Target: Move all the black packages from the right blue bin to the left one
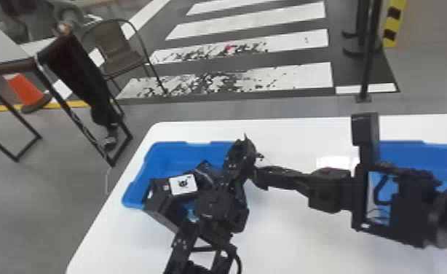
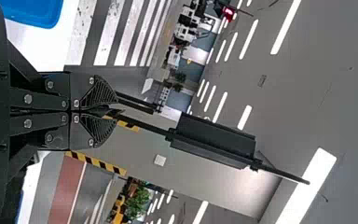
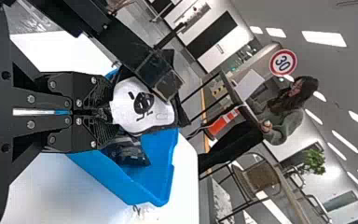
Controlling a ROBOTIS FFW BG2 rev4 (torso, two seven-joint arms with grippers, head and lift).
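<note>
My left gripper [image 1: 241, 155] is above the left blue bin [image 1: 168, 153]; in the left wrist view the left gripper [image 2: 114, 112] is shut with nothing between its fingers. My right gripper [image 1: 261, 176] extends from the right towards the same bin. In the right wrist view, the right gripper [image 3: 109, 113] is shut on nothing; beyond its fingers is a black package [image 3: 179, 119] with a white label, in the left bin [image 3: 156, 175]. Another black package [image 3: 128, 153] lies in that bin. The white-labelled package [image 1: 183, 184] is partly hidden by the left arm. Behind the right arm is the right blue bin [image 1: 415, 155], its contents largely hidden.
Both bins stand on a white table [image 1: 288, 240]. The left arm crosses in front of the right gripper, very close to it. A black box-shaped part [image 1: 364, 131] stands up from the right arm. A chair [image 1: 121, 51] is beyond the table.
</note>
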